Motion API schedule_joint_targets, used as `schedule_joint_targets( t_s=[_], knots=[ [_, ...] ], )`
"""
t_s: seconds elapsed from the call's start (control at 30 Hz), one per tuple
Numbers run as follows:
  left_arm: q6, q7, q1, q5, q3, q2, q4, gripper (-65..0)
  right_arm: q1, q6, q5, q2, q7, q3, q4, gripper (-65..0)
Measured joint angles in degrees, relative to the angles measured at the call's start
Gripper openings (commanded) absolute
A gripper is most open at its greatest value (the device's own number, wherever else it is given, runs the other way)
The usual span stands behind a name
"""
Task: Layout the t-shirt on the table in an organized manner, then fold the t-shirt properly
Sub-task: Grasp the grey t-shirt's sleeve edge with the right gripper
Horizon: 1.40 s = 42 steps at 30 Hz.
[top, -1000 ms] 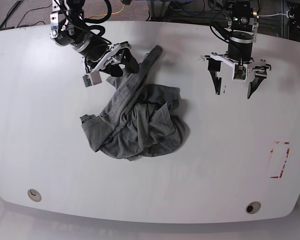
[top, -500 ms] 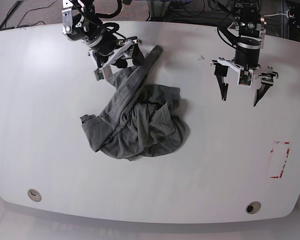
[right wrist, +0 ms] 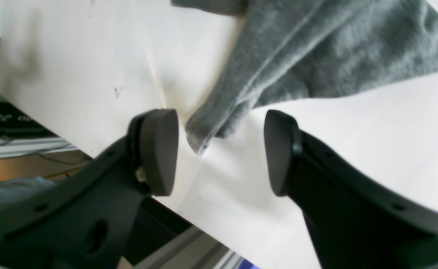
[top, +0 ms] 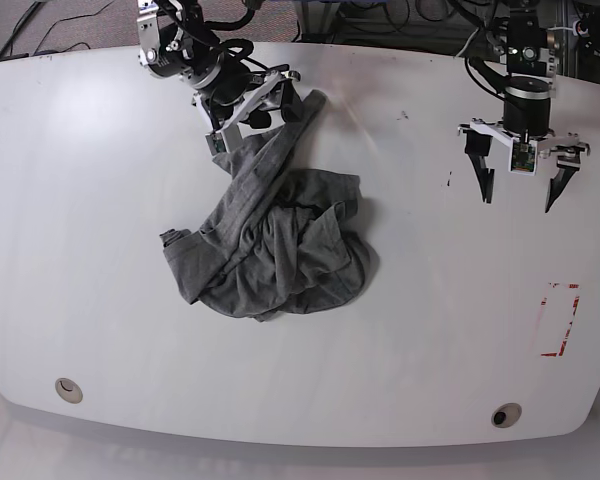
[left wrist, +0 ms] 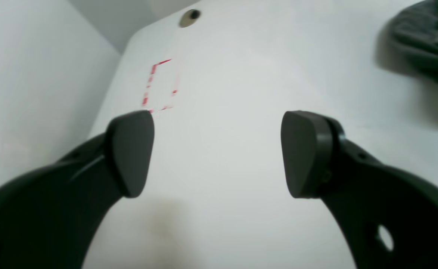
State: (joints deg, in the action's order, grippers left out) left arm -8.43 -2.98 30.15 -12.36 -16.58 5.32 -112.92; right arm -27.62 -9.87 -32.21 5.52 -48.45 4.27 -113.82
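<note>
- The t-shirt (top: 270,245) lies crumpled in a heap left of centre on the tabletop (top: 100,260) in the base view, with 1 long folded strip of grey cloth running up and away toward the far edge.
- The tip of that strip (right wrist: 207,129) sits between the 2 fingers of the right pincer (right wrist: 219,153) in the right wrist view, resting on the white surface with a gap on either side; neither pad touches it, as far as the angle shows.
- The right pincer (top: 265,100) is spread, well above the strip's far end, near the tabletop's far edge in the base view.
- The left pincer (top: 520,170) is also spread wide, holding nothing, over bare tabletop well to the right of the heap in the base view.
- In the left wrist view the left pincer (left wrist: 217,153) frames plain white surface, with a bulge of the t-shirt (left wrist: 424,37) at the upper right corner, blurred.
- A red tape rectangle (top: 560,320) marks the tabletop near its right edge; the left wrist view shows it (left wrist: 160,86) beyond the left finger.
- 2 round cable holes sit near the front edge, 1 at the left (top: 68,389) and 1 at the right (top: 505,414).
</note>
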Motion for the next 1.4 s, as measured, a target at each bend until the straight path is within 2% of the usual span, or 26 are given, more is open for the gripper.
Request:
schedule_joint_targets(
  t_s=[0.23,0.67,1.27,1.33,1.4],
  knots=[
    [-4.31,0.00,0.00,-0.02,-1.60,0.00,0.00,-15.0,1.31,-0.15,-0.37,-0.55,-0.20,0.46,3.02,-30.6],
    [-4.57,0.00,-0.02,-0.02,-2.64,-0.04,0.00,-15.0,3.87,-0.17,-0.76,-2.03,-0.07,3.06,7.63,-30.6],
    [-4.70,0.00,-0.02,-0.02,-2.67,-0.04,0.00,-15.0,6.38,-0.66,-1.51,-1.86,0.85,2.84,11.63,-30.8],
    [-4.70,0.00,-0.02,-0.02,-2.67,-0.04,0.00,-15.0,6.82,-0.72,-2.27,-1.90,0.94,2.84,12.68,-31.1],
    [-4.70,-0.02,-0.02,-0.02,-2.67,-0.04,0.00,-15.0,7.30,-1.09,-2.54,-2.19,1.51,2.84,13.51,-34.6]
  ],
)
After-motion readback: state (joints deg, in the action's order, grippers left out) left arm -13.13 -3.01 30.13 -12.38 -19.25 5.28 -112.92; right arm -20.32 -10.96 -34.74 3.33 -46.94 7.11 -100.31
